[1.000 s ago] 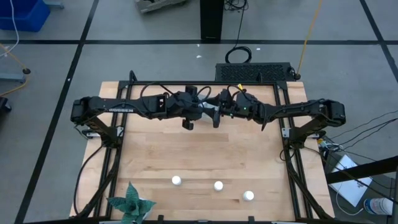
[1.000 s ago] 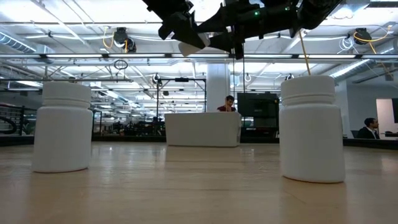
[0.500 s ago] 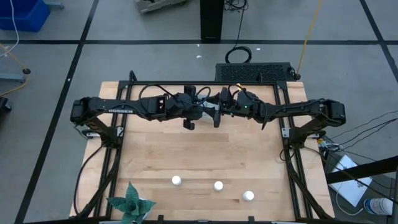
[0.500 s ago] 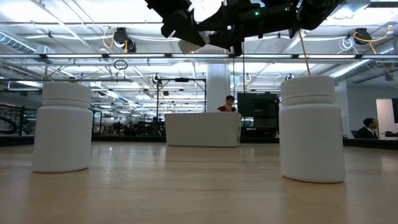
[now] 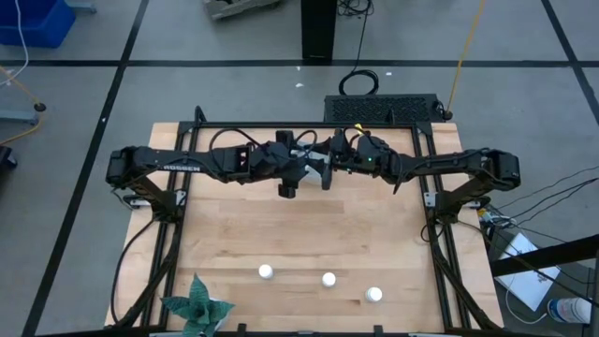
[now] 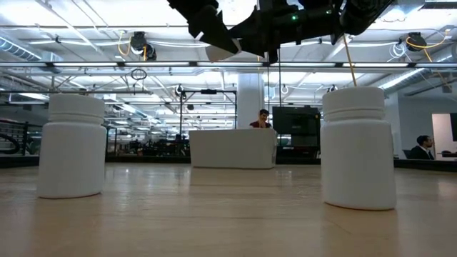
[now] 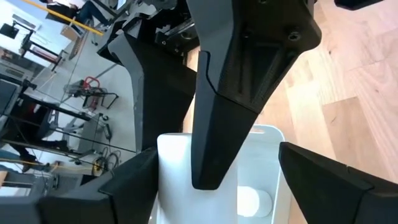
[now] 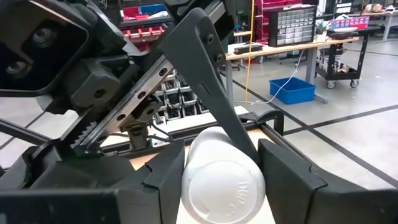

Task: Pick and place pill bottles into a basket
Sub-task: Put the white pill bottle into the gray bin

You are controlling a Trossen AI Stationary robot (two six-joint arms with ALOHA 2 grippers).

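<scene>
While the held bottle (image 8: 222, 179) sits clamped between the right gripper (image 5: 329, 168) fingers, it hangs over the basket (image 7: 261, 140), which lies at the far middle of the table (image 5: 309, 234) beneath both arms.

- Held bottle: white, base showing in the right wrist view; not yet released.
- Basket: pale bin seen under the left gripper (image 7: 217, 205); one white round item, likely a bottle (image 7: 255, 202), already lies in it.
- Loose bottles: three (image 5: 266, 272) (image 5: 328, 279) (image 5: 374, 295) upright in a row at the near edge, well apart from the basket.
- Left gripper: jaws spread, holding nothing, just beside the right gripper above the basket.
- Plant (image 5: 195, 305): green, at the near left corner, well apart from the basket.

Handling note, as judgement: keep the held bottle centred over bare basket floor, clear of the one inside and of the left fingers; lower before letting go so it does not bounce out. The crowded arms are the main hazard.
</scene>
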